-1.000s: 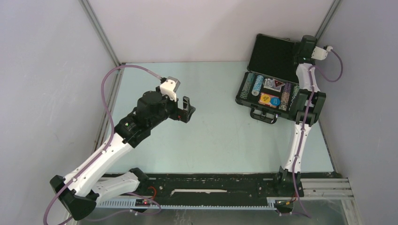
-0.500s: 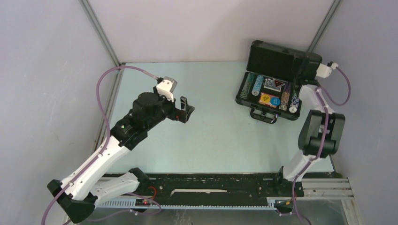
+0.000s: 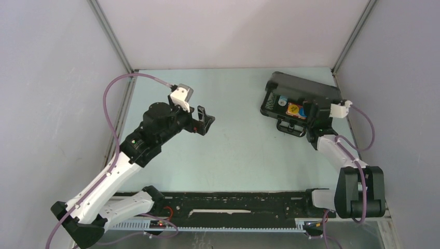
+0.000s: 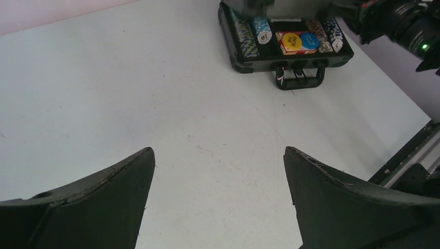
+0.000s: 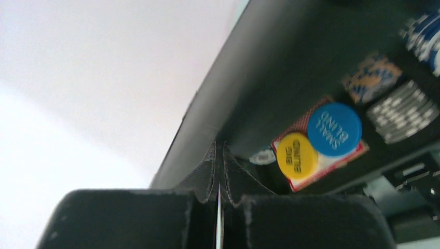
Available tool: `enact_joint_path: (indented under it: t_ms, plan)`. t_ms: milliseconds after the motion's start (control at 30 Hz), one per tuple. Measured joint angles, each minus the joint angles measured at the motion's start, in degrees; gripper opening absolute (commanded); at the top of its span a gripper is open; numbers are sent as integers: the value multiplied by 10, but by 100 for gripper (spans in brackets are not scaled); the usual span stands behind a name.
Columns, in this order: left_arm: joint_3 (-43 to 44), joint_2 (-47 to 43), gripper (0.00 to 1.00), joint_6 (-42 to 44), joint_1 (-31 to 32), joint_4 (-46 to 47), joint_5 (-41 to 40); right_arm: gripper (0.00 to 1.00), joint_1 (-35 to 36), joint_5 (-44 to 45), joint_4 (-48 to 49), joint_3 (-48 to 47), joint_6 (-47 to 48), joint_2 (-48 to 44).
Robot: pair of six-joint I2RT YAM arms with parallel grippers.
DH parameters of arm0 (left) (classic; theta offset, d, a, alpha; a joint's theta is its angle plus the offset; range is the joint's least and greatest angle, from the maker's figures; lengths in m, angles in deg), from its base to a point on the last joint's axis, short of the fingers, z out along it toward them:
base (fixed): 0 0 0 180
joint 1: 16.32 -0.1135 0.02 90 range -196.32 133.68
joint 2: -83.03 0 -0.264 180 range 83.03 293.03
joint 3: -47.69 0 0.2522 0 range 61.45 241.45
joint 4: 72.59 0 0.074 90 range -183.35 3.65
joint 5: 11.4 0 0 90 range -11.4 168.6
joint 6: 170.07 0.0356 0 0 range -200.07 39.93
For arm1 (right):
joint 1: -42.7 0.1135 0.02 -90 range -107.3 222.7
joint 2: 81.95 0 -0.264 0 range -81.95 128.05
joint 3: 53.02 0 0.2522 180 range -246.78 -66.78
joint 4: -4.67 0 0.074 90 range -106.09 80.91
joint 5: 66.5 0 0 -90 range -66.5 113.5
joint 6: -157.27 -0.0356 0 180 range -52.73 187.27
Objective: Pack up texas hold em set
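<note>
lowered from its upright stand a second ago, the lid [image 3: 303, 89] of the black briefcase [image 3: 266, 104] now leans forward over the tray, half shut, so only the front strip of the contents shows from above. the case sits at the upper right of the top view, on the pale table [image 3: 244, 150], with its handle [image 3: 290, 128] pointing toward the bottom of the frame. inside, a yellow disc [image 5: 297, 155] marked big blind and a blue disc [image 5: 334, 129] marked small blind lie side by side, touching, on a red-backed card deck [image 5: 326, 162]. rows of striped poker chips [image 4: 244, 39] fill the slots to the left and right of the deck. the right gripper [image 5: 218, 150] has swung from behind the case round to its right front corner, its arm folded back low toward the lower right of the frame. its fingers are pressed tight together with nothing between them, tips up against the underside edge of the lid. well apart from all this, at centre left of the top view, the left gripper [image 3: 206, 120] hangs above bare table, much where it was before. its jaws are spread wide and empty, and they point toward the case across the open surface.
</note>
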Motion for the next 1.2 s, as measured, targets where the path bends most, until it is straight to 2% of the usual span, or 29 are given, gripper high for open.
enact_joint_path:
  t_ms: [200,267,300,433,500,600,733,800,967,1200]
  plan:
    - [0,0,100,0,-5,3,3,0,35,-17,3,46,43,-1]
    - [0,0,100,0,-7,3,3,5,35,-19,-9,62,58,-5]
    - [0,1,100,-2,-7,4,4,10,35,-20,-17,66,67,-8]
    - [0,23,100,-36,-9,22,31,49,34,-40,-60,70,150,-50]
    - [2,53,100,-68,-9,41,61,59,24,-82,-78,70,204,-78]
    - [12,133,98,-142,-9,95,123,64,-7,-177,-108,70,279,-102]
    - [59,293,90,-235,-9,187,206,67,-56,-266,-169,70,332,-99]
    - [119,395,83,-266,-8,229,246,69,-82,-313,-194,70,344,-95]
    - [300,617,67,-322,-2,313,315,83,-115,-388,-210,81,363,-105]
    - [508,804,40,-360,14,385,339,81,-155,-471,-177,100,372,-94]
